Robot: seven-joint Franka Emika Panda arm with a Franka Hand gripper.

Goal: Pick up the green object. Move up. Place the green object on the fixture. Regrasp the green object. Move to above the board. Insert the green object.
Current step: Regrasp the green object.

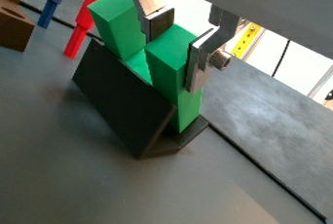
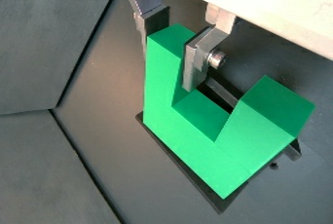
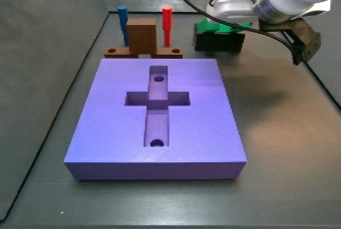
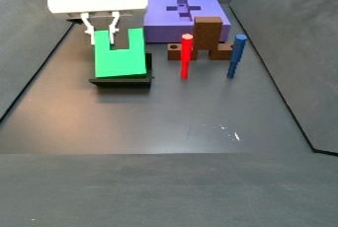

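So the green object (image 4: pixel 119 61) is sitting on the fixture (image 4: pixel 122 80) right now, leaning against the dark bracket, out on the left side of the bench (image 4: pixel 158 132) in a side view, with the brown block (image 4: pixel 208 47) and its red peg (image 4: pixel 187 55) and blue peg (image 4: pixel 238 55) standing just to the right of it. The gripper (image 4: pixel 101 29) is directly above the green piece, and both wrist views show its silver fingers (image 2: pixel 198 64) straddling one upright arm of the block, one plate on each side. Looks like the pads are right up against the plastic, but honestly I can't tell from these angles whether it's actually squeezing or just parked around it with a sliver of gap. My guess is this is the regrasp bit: the piece is resting on the fixture and the gripper is lined up on a new hold. The thing that matters next is that the green object is straight below the fingers, with the arm it's straddling pointing up into the gripper, so no sideways shuffle is needed, just a clean close and lift. The board (image 4: pixel 188 14) is well apart, behind the brown block, with its cross recess empty and waiting.
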